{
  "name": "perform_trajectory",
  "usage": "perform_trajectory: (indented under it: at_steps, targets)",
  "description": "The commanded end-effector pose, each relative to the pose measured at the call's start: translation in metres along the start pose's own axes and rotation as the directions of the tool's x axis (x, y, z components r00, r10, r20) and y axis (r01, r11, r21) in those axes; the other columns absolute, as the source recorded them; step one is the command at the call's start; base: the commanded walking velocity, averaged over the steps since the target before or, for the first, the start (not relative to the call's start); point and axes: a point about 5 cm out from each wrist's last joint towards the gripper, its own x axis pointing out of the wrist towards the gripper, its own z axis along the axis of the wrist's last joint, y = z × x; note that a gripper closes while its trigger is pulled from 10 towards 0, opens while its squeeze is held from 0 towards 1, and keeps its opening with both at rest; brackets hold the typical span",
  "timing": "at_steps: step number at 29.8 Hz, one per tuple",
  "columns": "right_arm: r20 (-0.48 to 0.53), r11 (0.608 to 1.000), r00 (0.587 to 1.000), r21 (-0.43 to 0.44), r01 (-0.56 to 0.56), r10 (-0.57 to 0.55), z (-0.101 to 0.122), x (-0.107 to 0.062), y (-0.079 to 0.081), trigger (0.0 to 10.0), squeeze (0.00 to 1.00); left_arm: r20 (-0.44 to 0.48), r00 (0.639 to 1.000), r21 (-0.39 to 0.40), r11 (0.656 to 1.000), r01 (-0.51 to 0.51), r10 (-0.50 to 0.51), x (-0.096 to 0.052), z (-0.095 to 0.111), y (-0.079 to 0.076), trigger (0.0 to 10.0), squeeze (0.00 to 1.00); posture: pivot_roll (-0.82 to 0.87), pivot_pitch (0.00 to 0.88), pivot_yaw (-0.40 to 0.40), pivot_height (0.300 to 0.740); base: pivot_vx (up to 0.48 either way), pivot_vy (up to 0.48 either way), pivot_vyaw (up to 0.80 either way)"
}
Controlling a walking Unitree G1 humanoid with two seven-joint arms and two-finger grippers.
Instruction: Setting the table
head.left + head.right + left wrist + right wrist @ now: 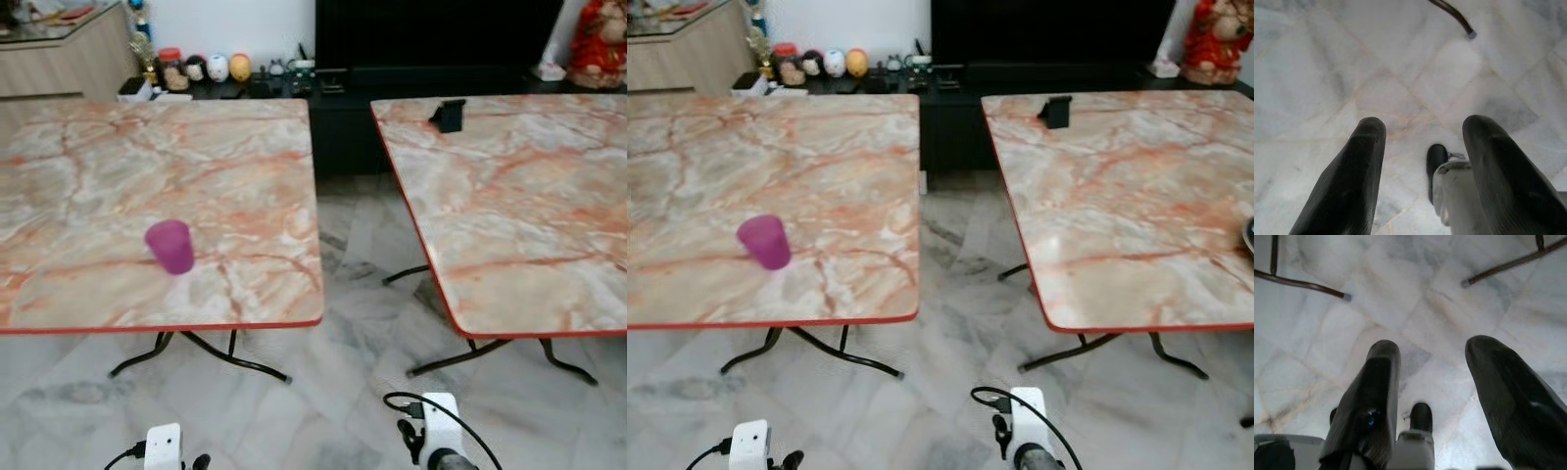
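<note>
While both arms hang low at the bottom edge of the head views, we stand before two marble-topped tables with a strip of floor between them. On the left table [157, 176], toward its near edge in the lower left of the frame, stands a purple cup [170, 245], upright and alone. The right table [509, 215] carries a small black object [448, 115] near its far left corner, and in the right eye view a dark rim of something we cannot identify peeks in at the right edge.

Our left gripper [1422, 161] points down at the marble floor [1327, 73], fingers spread wide with nothing between them. Our right gripper [1432, 382] hangs likewise over the floor, fingers wide apart and empty, table legs showing beyond it.

We judge that we are at the approach step: nothing is in hand, and the cup is the one setting piece within reach. The next move calls for stepping closer to the left table, raising the left arm over its near edge, and bracketing the cup at mid-height without tipping it.
</note>
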Motion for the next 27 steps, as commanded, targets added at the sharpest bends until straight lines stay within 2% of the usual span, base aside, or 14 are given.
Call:
perform_trajectory:
  at_steps: [1, 6, 19, 23, 27]
  targets:
    - [-0.014, 1.000, 1.000, 0.013, -0.005, 0.005, -0.0047, -0.0008, 0.0032, 10.0, 0.00, -0.017, 1.000, 0.011, 1.000, -0.011, 0.011, -0.0011, -0.0032, 0.0041, 10.0, 0.00, -0.08, 0.000, 0.026, 0.740, 0.000, 0.289, -0.70]
    - [-0.011, 1.000, 1.000, 0.011, -0.005, 0.005, -0.0064, -0.0015, 0.0037, 10.0, 0.00, -0.020, 1.000, 0.016, 1.000, -0.011, 0.011, -0.0015, -0.0042, 0.0048, 10.0, 0.00, -0.08, 0.000, 0.031, 0.740, 0.000, 0.277, -0.28]
    - [0.007, 1.000, 1.000, 0.013, -0.007, 0.007, -0.0043, -0.0012, 0.0055, 10.0, 0.00, -0.011, 1.000, 0.020, 1.000, -0.012, 0.012, -0.0008, 0.0003, 0.0084, 10.0, 0.00, -0.07, 0.000, 0.036, 0.740, 0.000, 0.000, 0.00]
    - [0.017, 1.000, 1.000, 0.017, -0.003, 0.003, -0.0032, -0.0011, 0.0054, 10.0, 0.00, -0.016, 1.000, 0.019, 1.000, -0.018, 0.018, -0.0016, -0.0010, 0.0112, 10.0, 0.00, -0.06, 0.000, 0.035, 0.740, 0.000, 0.475, 0.00]
    - [0.019, 1.000, 1.000, 0.011, 0.000, 0.000, -0.0028, -0.0011, 0.0050, 10.0, 0.00, -0.011, 1.000, 0.030, 0.999, -0.019, 0.019, -0.0014, -0.0001, 0.0109, 10.0, 0.00, -0.06, 0.000, 0.032, 0.740, 0.000, 0.000, 0.00]
